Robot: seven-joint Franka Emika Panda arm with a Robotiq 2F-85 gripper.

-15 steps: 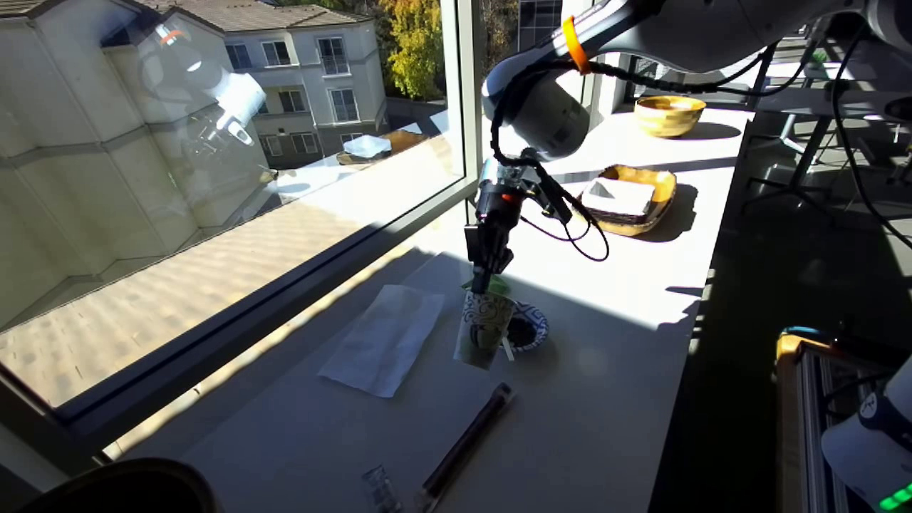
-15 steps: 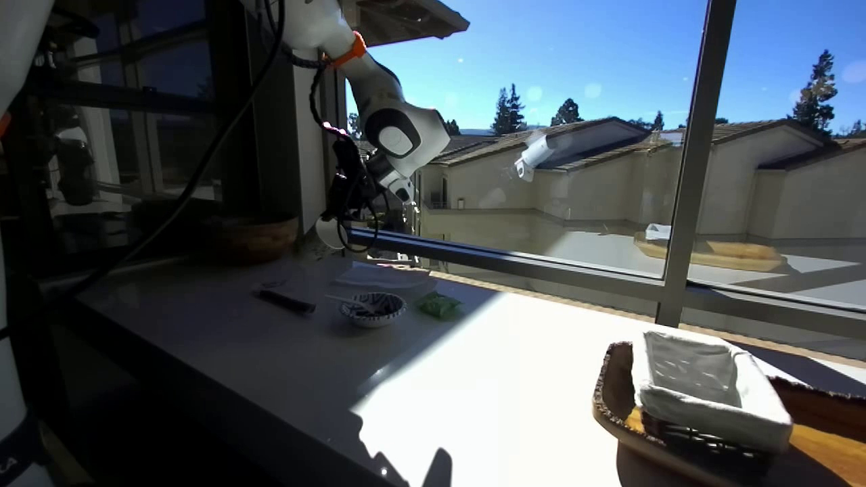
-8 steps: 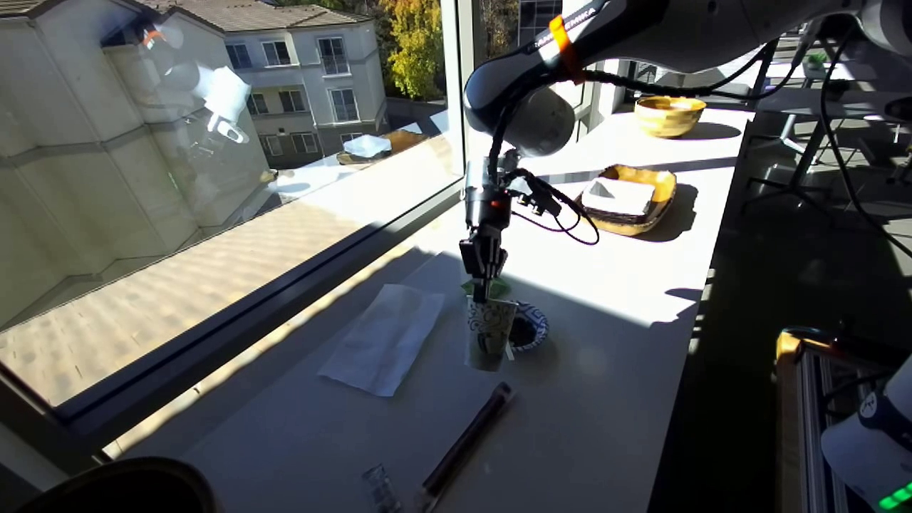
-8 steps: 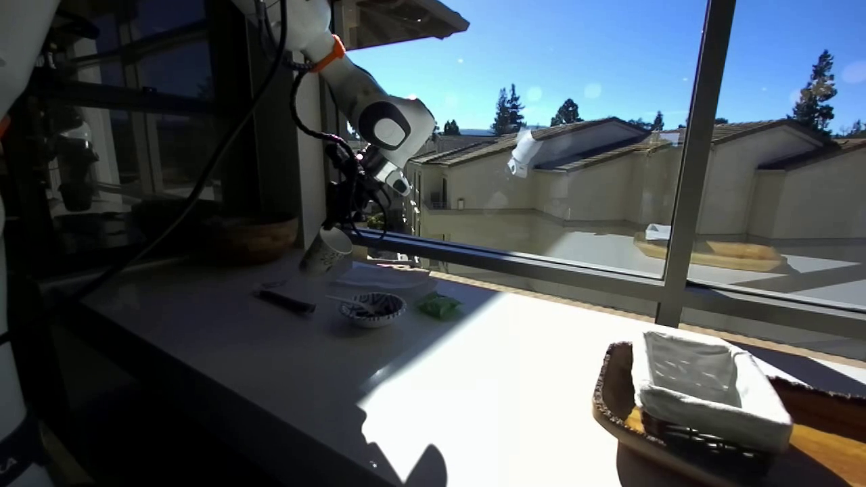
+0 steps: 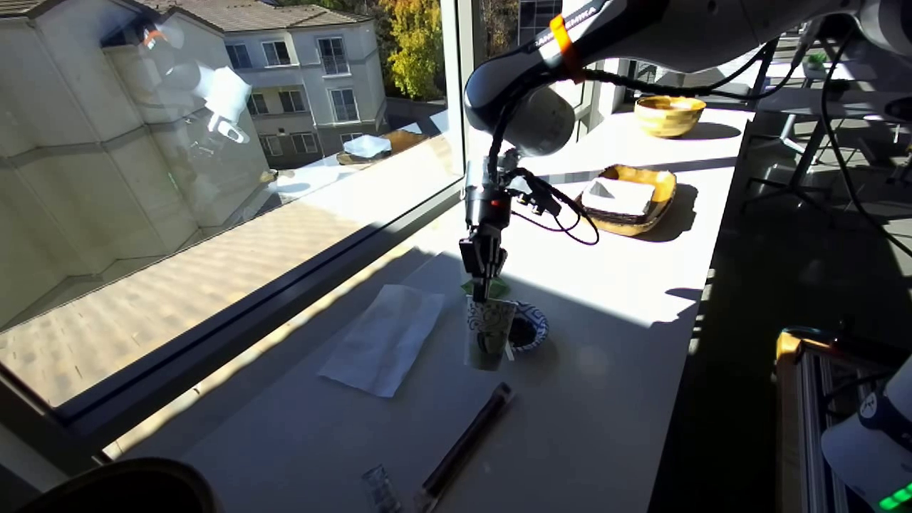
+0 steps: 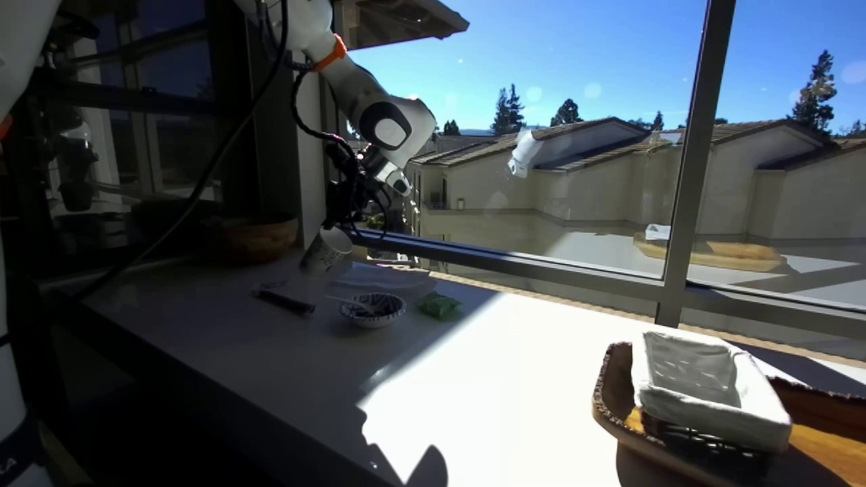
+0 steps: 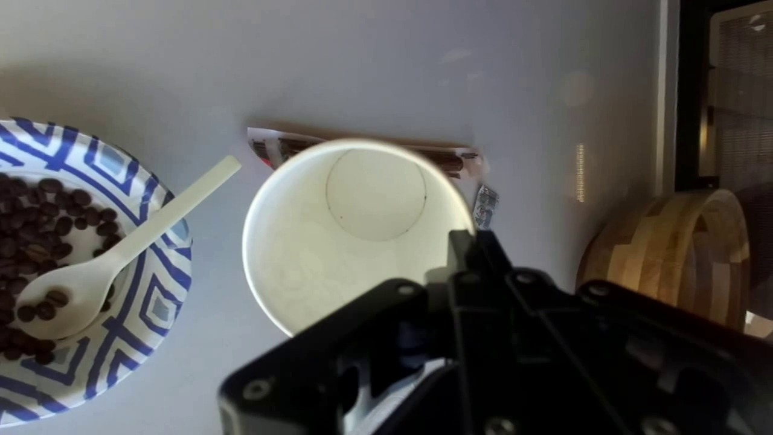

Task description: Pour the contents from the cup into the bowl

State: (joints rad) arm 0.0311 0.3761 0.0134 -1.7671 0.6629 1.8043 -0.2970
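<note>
The cup (image 5: 489, 335) is pale with a swirl pattern outside; it also shows in an exterior view (image 6: 326, 251) and in the wrist view (image 7: 326, 254). My gripper (image 5: 482, 293) is shut on the cup's rim, one fingertip inside and one outside, as the wrist view shows at the fingertips (image 7: 473, 248). The cup hangs above the table, slightly tilted, and I see no contents inside it. The bowl (image 6: 373, 320), with a blue-patterned pale rim (image 7: 164, 284), stands on the table beside the cup, apart from it. It holds dark beans and a white spoon (image 7: 175, 211).
A white napkin (image 5: 385, 340) lies by the window. A long dark packet (image 5: 467, 443) and a small packet (image 5: 381, 488) lie on the table. A green packet (image 6: 438, 306) is beside the bowl. A lined basket (image 6: 710, 396) and wooden bowl (image 6: 254, 238) stand farther off.
The gripper and cup have shifted slightly, and the cup has turned from a strong tilt to nearer upright. Over the last half second nothing visibly moves.
</note>
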